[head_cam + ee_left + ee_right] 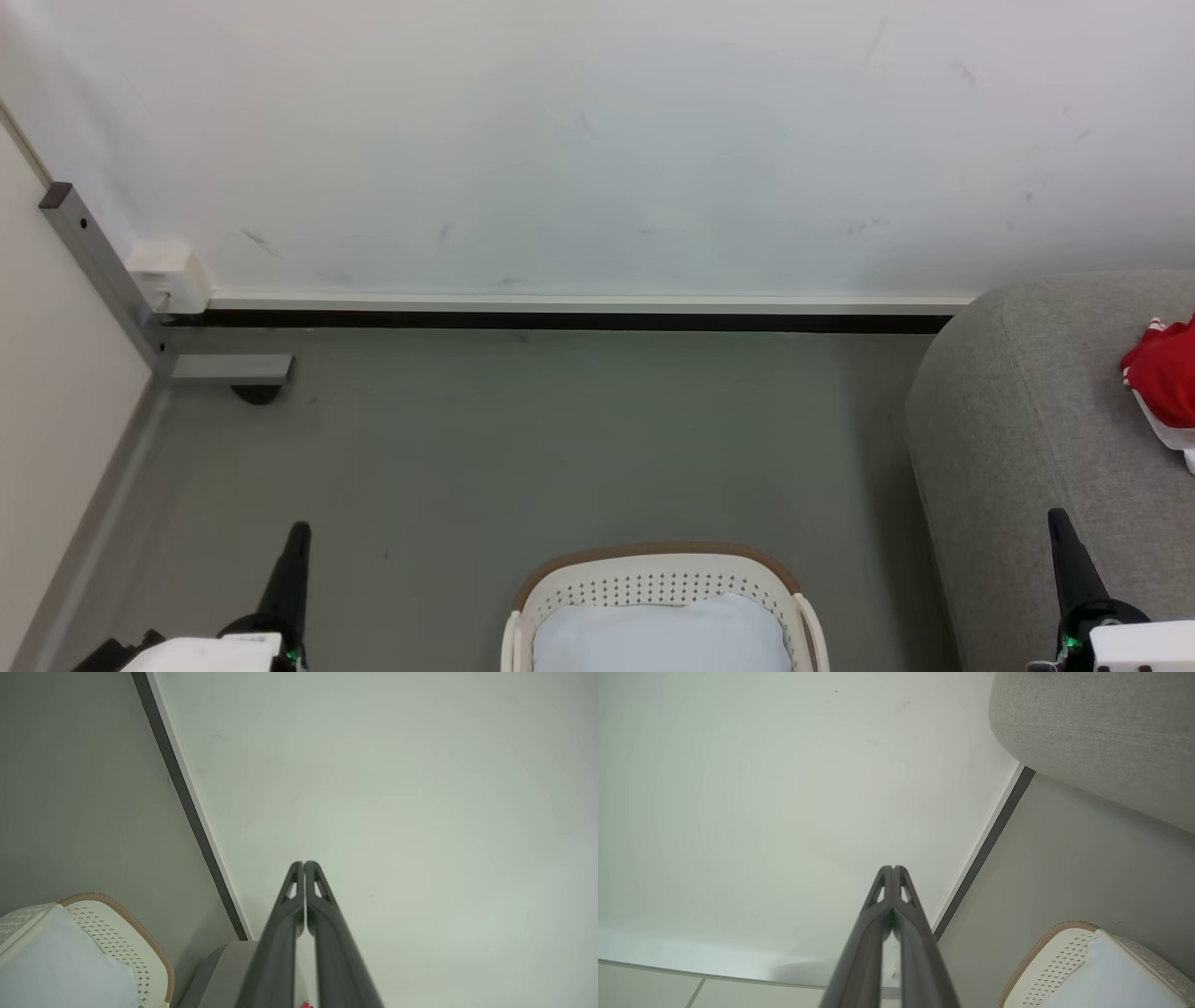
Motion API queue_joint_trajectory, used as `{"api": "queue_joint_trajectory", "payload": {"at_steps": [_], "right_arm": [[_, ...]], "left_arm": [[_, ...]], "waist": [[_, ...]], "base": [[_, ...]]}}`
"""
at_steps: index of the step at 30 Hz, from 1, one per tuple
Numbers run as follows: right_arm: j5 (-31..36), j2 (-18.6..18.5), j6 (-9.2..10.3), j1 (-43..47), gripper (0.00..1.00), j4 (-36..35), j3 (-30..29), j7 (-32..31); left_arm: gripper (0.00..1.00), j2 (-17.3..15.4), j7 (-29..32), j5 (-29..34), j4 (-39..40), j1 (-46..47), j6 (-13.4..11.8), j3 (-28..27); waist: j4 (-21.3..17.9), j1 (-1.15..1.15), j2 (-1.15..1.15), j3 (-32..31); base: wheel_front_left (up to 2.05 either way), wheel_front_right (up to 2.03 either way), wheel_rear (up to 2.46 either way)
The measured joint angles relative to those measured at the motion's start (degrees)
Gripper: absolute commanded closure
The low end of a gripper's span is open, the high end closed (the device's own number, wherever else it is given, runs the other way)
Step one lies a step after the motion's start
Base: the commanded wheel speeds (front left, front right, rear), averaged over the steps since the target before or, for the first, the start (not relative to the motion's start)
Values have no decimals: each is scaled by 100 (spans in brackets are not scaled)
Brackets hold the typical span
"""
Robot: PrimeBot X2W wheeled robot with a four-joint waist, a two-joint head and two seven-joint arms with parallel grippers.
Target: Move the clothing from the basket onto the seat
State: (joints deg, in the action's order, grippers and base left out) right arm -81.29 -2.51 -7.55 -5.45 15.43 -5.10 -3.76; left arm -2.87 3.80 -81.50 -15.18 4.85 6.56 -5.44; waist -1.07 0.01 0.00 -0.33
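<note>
Seemingly done: red-and-white clothing lies on the grey fabric sofa. My left pincer and right pincer are closed on nothing. Next, I check the cream perforated basket.

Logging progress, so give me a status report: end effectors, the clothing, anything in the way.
Left end effector shut, empty; right end effector shut, empty. Red clothing lies on sofa; pale padding in basket. No obstacle seen between them.

The smooth grey-green floor carries an oval cream-white perforated plastic basket with a brown rim. Apart from it to the right stands a large grey fabric sofa, on which bright red-and-white clothing lies.
</note>
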Motion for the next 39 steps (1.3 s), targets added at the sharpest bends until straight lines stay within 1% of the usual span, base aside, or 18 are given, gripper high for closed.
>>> {"api": "queue_joint_trajectory", "payload": {"at_steps": [26, 39], "right_arm": [[-1084, -12, 0, -37, 100, -125, -135, -276], [-1109, -13, 0, -39, 100, -131, -137, -276]], "left_arm": [[100, 7, 272, -1039, 102, 112, 76, -107], [100, 7, 274, -1050, 105, 115, 81, -110]], "waist": [[107, 0, 0, 50], [107, 0, 0, 51]], "base": [[0, 0, 0], [0, 0, 0]]}}
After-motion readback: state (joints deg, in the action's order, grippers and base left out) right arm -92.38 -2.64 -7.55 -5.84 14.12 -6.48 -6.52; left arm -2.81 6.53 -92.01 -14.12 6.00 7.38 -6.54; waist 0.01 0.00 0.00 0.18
